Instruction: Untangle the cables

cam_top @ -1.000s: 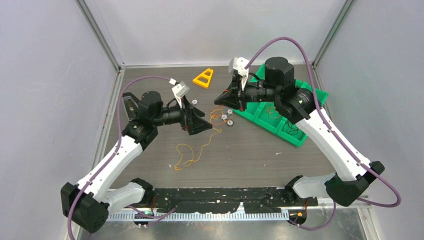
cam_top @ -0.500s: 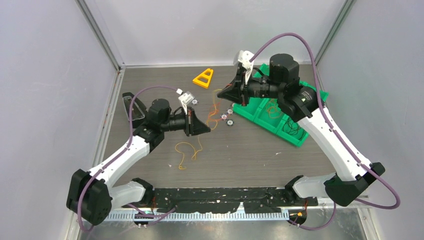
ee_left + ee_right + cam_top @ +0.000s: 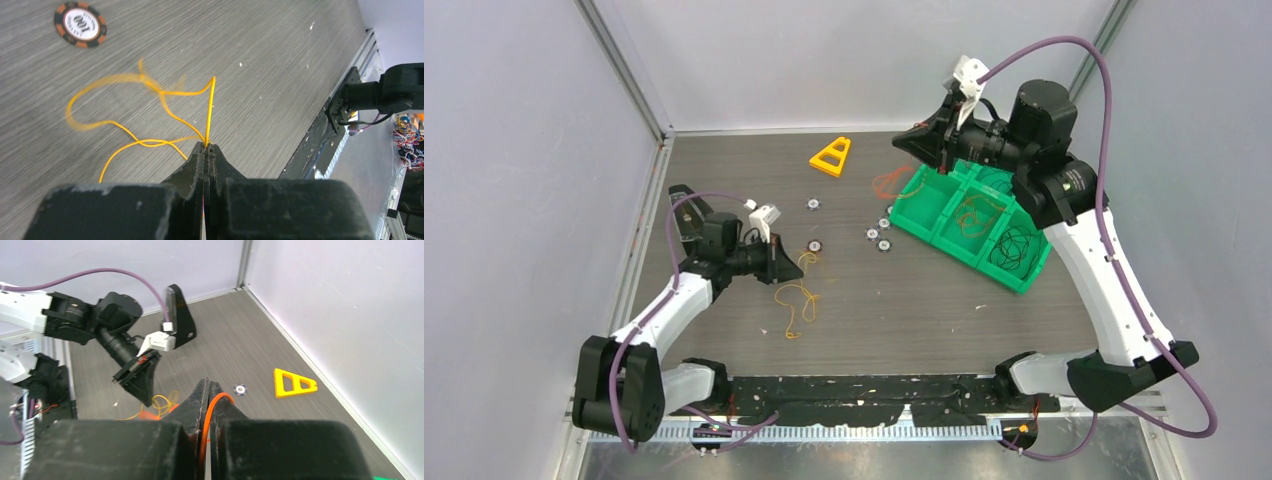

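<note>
Two of the cables are drawn apart. My left gripper (image 3: 792, 268) is low over the table at the left, shut on a thin yellow cable (image 3: 798, 296). That yellow cable (image 3: 211, 100) runs from the left gripper (image 3: 206, 145) in loose loops across the wood. My right gripper (image 3: 900, 141) is raised at the back, near the green bin's far corner, shut on an orange cable (image 3: 886, 183) that hangs down to the table. The orange cable (image 3: 220, 393) arches out between the shut jaws of the right gripper (image 3: 208, 382).
A green bin (image 3: 921, 228) at the right holds more orange and dark cables in its compartments. A yellow triangle (image 3: 831, 155) lies at the back. Several small round discs (image 3: 872, 234) are scattered mid-table. A black stand (image 3: 680, 203) sits behind the left arm.
The left gripper has shut on the yellow cable and drawn back to the left. The right gripper rose and moved back-right with the orange cable, which is now apart from the yellow one.
</note>
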